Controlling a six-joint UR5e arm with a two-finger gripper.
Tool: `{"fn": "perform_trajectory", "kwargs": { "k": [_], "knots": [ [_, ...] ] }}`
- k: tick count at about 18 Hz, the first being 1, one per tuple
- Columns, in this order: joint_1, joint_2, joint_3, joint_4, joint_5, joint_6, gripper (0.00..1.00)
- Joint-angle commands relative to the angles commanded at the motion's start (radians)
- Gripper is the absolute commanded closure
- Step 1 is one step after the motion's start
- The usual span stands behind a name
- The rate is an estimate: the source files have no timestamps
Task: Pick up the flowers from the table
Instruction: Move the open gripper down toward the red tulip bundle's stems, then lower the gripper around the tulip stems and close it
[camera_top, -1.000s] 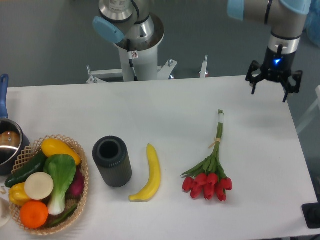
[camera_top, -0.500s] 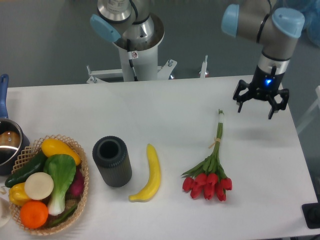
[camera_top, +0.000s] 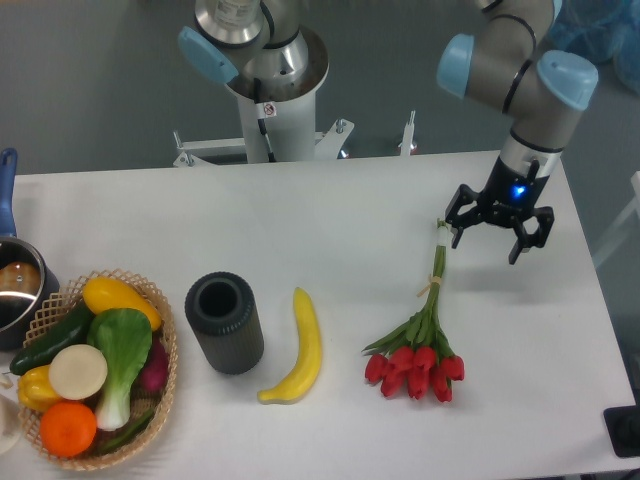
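The black two-finger gripper (camera_top: 486, 235), on the grey arm with pale blue joint caps, has come forward and to the left over the last second: from above the far right corner of the large white rectangular table (camera_top: 300, 210) it has travelled to a spot just to the right of the far tip of the stems. Its jaws are spread wide and hold nothing. It looks lower than before as well, though from this view its height above the surface cannot be told.

The flowers (camera_top: 422, 335), a small bunch of red tulips with closed buds, green leaves and long thin green stems tied together, have not moved. They lie flat on the right half of the table, buds towards the near edge and stems running away towards the far edge, where the pale cut ends sit just beside the gripper.

So the approach is nearly over and the grasp has not begun. The gripper seems to aim at the thin stems, not the buds, and it probably has to shift a little left and descend before closing.

To the left lie a yellow banana (camera_top: 300, 347), a dark grey ribbed cylinder (camera_top: 225, 323) standing upright, and a woven basket (camera_top: 165, 390) of vegetables and fruit, all unchanged and well apart from the arm.
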Motion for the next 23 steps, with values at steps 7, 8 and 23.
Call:
{"fn": "perform_trajectory", "kwargs": {
  "k": [7,8,23],
  "knots": [
    [-0.052,-0.049,0.006,0.054,0.012,0.002,0.0],
    [-0.064,-0.058,0.011,0.055,0.014,0.002,0.0],
    [-0.126,-0.124,0.014,0.09,0.031,0.012,0.05]
  ]
}}
